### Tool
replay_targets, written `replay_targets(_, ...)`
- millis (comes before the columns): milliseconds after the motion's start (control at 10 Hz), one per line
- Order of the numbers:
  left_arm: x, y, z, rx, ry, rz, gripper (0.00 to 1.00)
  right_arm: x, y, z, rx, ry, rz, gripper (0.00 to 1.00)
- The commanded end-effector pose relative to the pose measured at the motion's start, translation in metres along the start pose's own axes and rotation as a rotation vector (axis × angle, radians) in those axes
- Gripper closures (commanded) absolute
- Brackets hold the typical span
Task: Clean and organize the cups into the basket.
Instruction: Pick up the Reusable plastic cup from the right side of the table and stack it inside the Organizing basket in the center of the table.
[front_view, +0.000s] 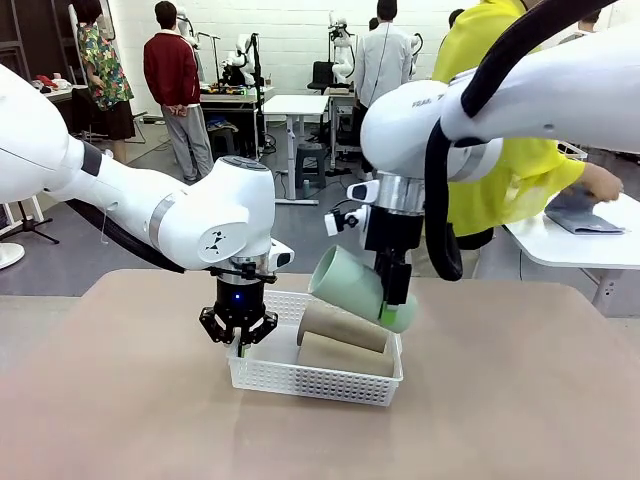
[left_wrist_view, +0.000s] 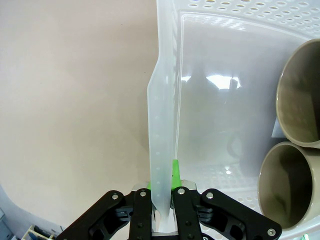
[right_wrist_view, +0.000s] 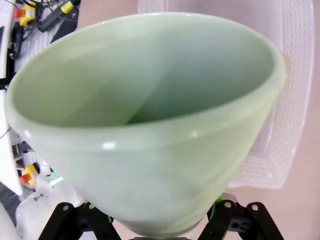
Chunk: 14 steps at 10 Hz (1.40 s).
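Note:
The white mesh basket (front_view: 312, 381) sits mid-table with two tan-brown cups (front_view: 343, 323) (front_view: 345, 355) lying side by side in it, their open mouths (left_wrist_view: 300, 95) (left_wrist_view: 287, 187) showing in the left wrist view. My left gripper (front_view: 240, 345) is shut on the basket's left rim (left_wrist_view: 162, 165), pinching the wall between its fingers. My right gripper (front_view: 393, 308) is shut on the mint green cup (front_view: 358, 287), held tilted just above the basket's far right side. That cup's wide mouth (right_wrist_view: 145, 100) faces the right wrist camera, with the basket (right_wrist_view: 295, 100) beneath it.
The tan table (front_view: 520, 400) has free room left, right and in front of the basket. A person in a yellow top (front_view: 500, 180) stands behind the far edge beside a white table (front_view: 580, 245). Other people and desks are farther back.

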<state>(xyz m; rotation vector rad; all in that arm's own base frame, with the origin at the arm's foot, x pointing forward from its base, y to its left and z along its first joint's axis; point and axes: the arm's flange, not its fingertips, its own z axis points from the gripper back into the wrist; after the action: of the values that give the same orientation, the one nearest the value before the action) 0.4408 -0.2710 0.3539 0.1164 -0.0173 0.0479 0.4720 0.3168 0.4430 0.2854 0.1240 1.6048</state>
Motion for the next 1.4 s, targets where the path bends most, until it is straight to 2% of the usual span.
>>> replay_targets(0, -0.001, 0.002, -0.003, 0.008, 0.006, -0.008, 1.0, 0.016, -0.002, -0.011, -0.092, 0.063, -0.011, 0.2)
replay_targets(100, -0.001, 0.002, -0.003, 0.008, 0.006, -0.008, 1.0, 0.017, 0.001, -0.016, -0.117, 0.059, -0.004, 0.2)
replay_targets(200, -0.001, 0.002, -0.003, 0.008, 0.006, -0.008, 1.0, 0.011, 0.0, -0.006, -0.03, 0.021, 0.011, 0.2)
replay_targets(600, -0.001, 0.002, -0.003, 0.008, 0.006, -0.008, 1.0, 0.011, 0.0, -0.006, -0.03, 0.021, 0.011, 0.2)
replay_targets(1000, -0.001, 0.002, -0.003, 0.008, 0.006, -0.008, 1.0, 0.021, 0.0, -0.024, -0.162, 0.069, -0.041, 0.2)
replay_targets(1300, -0.001, 0.002, -0.003, 0.008, 0.006, -0.008, 1.0, 0.014, 0.006, -0.033, -0.194, 0.083, -0.049, 0.2)
